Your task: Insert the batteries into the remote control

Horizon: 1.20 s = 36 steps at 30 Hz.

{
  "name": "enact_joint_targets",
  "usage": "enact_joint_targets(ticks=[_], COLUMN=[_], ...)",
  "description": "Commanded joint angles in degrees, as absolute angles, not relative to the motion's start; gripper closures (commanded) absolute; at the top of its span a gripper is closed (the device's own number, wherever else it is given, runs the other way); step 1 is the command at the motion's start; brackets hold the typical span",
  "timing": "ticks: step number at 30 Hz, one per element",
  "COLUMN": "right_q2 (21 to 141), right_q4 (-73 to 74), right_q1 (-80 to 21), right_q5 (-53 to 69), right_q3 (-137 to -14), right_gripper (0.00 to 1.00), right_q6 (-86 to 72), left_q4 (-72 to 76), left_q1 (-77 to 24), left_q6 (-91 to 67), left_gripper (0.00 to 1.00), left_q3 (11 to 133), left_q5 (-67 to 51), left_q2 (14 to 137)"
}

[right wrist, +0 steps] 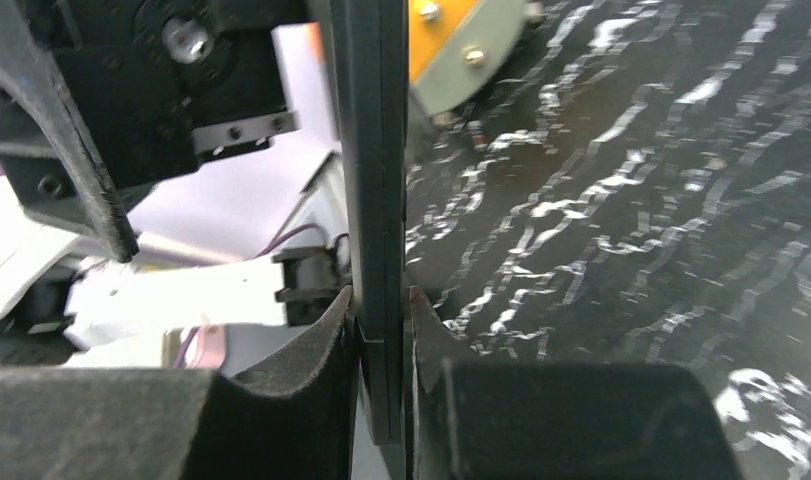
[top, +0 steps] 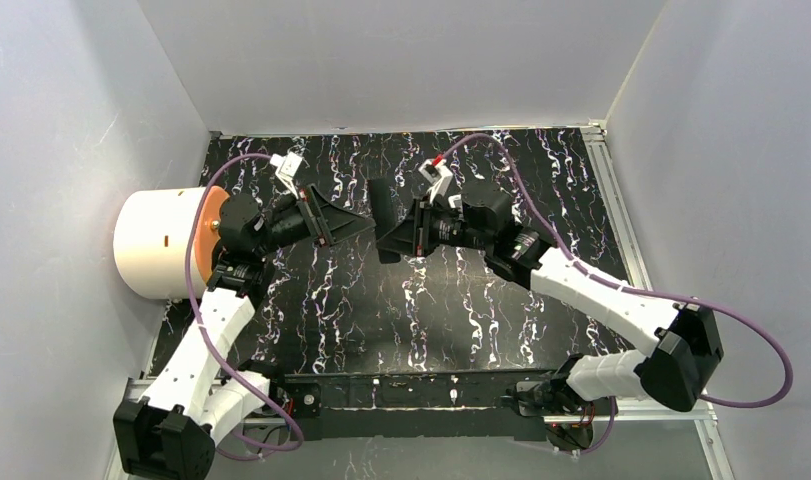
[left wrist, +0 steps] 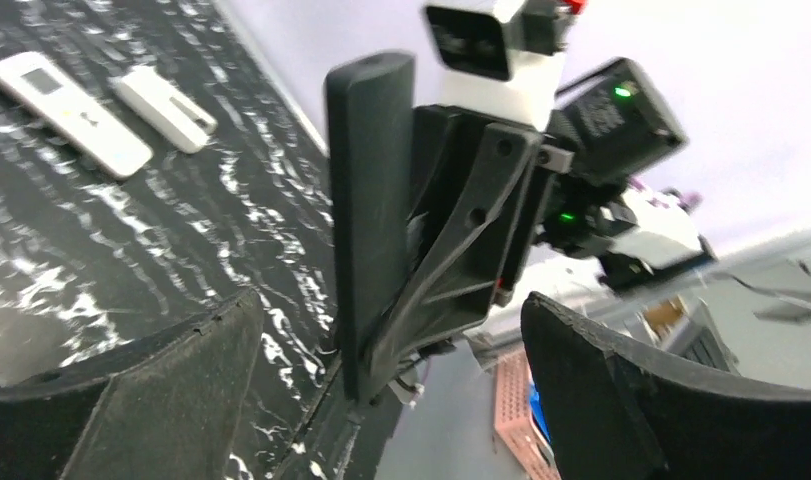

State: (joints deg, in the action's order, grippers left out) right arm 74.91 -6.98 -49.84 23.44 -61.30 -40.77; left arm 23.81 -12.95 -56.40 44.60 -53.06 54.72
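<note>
Black remote (left wrist: 369, 210) is hanging roughly level in mid-air over the table (top: 451, 300), with the right gripper (right wrist: 381, 312) pinching its thin edge. Left gripper (left wrist: 391, 330) is gaping wide, holding nothing. Likely risk: the narrow pinch is inviting pivot or slip-and-drop; batteries aren't showing in any view.

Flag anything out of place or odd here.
Nothing looks spilled or damaged. One oddity: the black remote is held up off the table, pinched in the right gripper; the left gripper gapes beside it.
</note>
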Motion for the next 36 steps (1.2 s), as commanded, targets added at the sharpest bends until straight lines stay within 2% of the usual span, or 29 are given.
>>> enact_joint_targets(ticks=[1,4,7,10,15,22,30,34,36], right_q2=[73.5,78.5,86.0,94.5,106.3,116.9,121.6,122.3,122.5], right_q4=[5.0,19.3,29.3,32.3,35.0,39.6,38.8,38.5,38.8], right_q1=[-47.5,-47.1,-47.2,-47.2,-47.2,-47.2,-47.2,-47.3,-47.3], right_q5=[10.0,-1.9,-16.3,-26.4,-34.8,-43.5,-44.2,-42.9,-42.9], right_q3=[-64.7,-70.0,-74.8,-78.8,-86.5,-92.2,-93.1,-93.0,-93.1], right_gripper=[0.99,0.99,0.99,0.99,0.99,0.99,0.99,0.82,0.78], right_q6=[-36.0,-29.4,-23.1,-18.6,-15.1,-13.6,-11.6,-11.4,-11.3], left_q4=[-3.1,-15.3,-19.6,-23.4,-24.9,-26.9,-27.9,-28.2,-28.4], left_q1=[-12.9,-12.9,-12.9,-12.9,-12.9,-12.9,-12.9,-12.9,-12.9], left_q6=[-39.6,-35.2,-35.3,-34.2,-33.6,-31.7,-30.5,-30.4,-30.1], left_gripper=[0.01,0.02,0.02,0.02,0.02,0.01,0.02,0.02,0.01], left_q3=[48.0,50.8,53.4,56.2,56.8,56.9,57.8,57.9,58.0], left_q5=[-38.1,-26.0,-24.6,-23.3,-23.8,-25.9,-25.9,-25.8,-25.8], left_q2=[51.2,50.4,49.3,48.9,48.9,50.2,51.7,51.6,51.4])
